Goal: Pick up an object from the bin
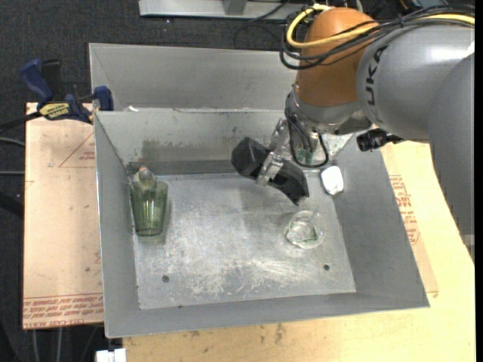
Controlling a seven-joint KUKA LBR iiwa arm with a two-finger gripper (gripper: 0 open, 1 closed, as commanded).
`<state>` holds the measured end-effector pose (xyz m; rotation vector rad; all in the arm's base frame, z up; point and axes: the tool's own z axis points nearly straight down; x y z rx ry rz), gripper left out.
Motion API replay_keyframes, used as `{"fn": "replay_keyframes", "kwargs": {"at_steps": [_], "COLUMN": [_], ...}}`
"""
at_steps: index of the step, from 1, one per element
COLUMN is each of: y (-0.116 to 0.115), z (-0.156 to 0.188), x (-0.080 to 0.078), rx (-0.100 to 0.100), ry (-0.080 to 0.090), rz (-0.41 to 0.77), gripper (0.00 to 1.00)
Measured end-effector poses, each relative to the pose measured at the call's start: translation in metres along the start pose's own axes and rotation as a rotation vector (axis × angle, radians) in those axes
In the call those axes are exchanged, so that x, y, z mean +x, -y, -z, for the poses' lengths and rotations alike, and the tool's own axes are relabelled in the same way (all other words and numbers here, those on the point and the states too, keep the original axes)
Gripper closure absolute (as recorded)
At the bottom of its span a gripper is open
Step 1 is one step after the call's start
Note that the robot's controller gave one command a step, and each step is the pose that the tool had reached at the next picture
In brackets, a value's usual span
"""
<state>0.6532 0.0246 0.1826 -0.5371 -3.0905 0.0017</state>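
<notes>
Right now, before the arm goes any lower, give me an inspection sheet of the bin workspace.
Surface: grey metal bin, floor scuffed.
Job's things: green glass tumbler against the left wall; small clear glass piece right of centre; small white object on the right wall.
Clutter: blue-and-black clamp outside the bin, at its back left corner.
Grippers: gripper open, nothing between its fingers, over the back of the floor, apart from all three things.
Cables: yellow and black cables looped over the arm's orange cover.
Surroundings: dark floor.

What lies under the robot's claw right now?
Bare bin floor shows around the gripper; a clear glassy thing lies apart, nearer the camera. The spot directly beneath is hidden by the gripper itself.
</notes>
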Motion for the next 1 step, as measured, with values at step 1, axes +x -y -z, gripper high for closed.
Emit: {"fn": "replay_keyframes", "kwargs": {"at_steps": [1], "y": [0.0058], "z": [0.0442], "x": [0.0032], "rx": [0.001], "ry": [-0.002], "rz": [0.013], "gripper": [1.0]}}
